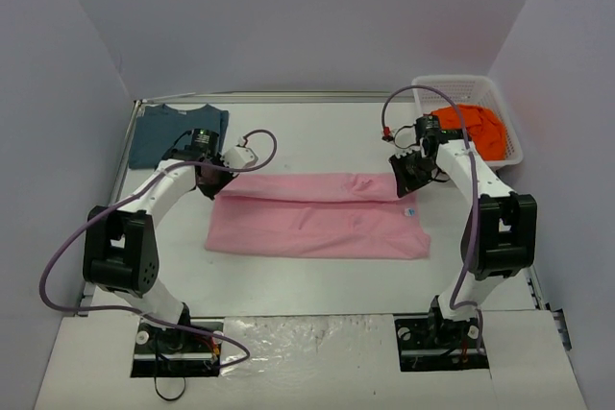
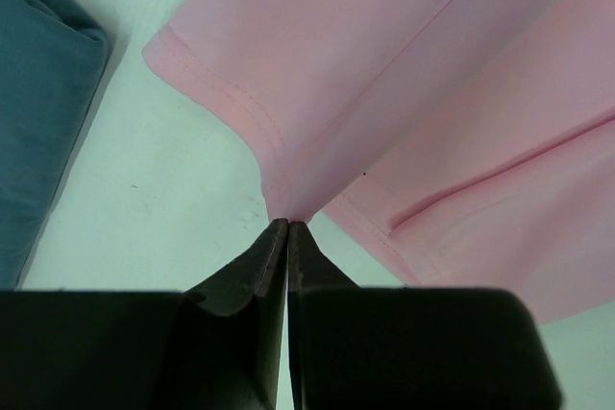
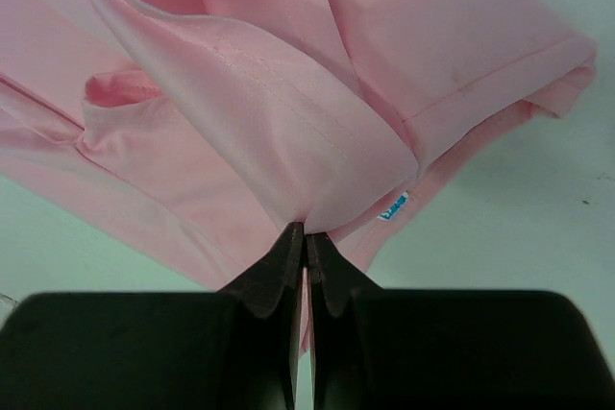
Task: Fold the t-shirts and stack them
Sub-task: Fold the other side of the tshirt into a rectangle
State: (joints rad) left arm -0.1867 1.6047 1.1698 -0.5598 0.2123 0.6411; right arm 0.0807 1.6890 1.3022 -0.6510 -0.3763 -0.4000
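Pink t-shirt (image 1: 317,216) lies mid-bench (image 1: 317,141), far half folded over. Both arms reach inward, elbows out. Left gripper (image 2: 288,226) pinched on left edge, right gripper (image 3: 306,233) clamped on right-end fold. Teal t-shirt (image 1: 175,133) folded far-left. Only top view shows orange t-shirt (image 1: 478,128) in basket (image 1: 459,81). Right wrist and top views show blue label (image 3: 393,206).

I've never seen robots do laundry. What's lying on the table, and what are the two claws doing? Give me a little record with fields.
pink t-shirt: mid-table, far long edge folded over towards the near side
left gripper: shut on the pink t-shirt's edge at its left end
right gripper: shut on its edge at the right end, beside a small blue label
teal-blue t-shirt: folded flat, far left corner
orange t-shirt: crumpled inside the white basket, far right
stacking: pink not yet on teal-blue
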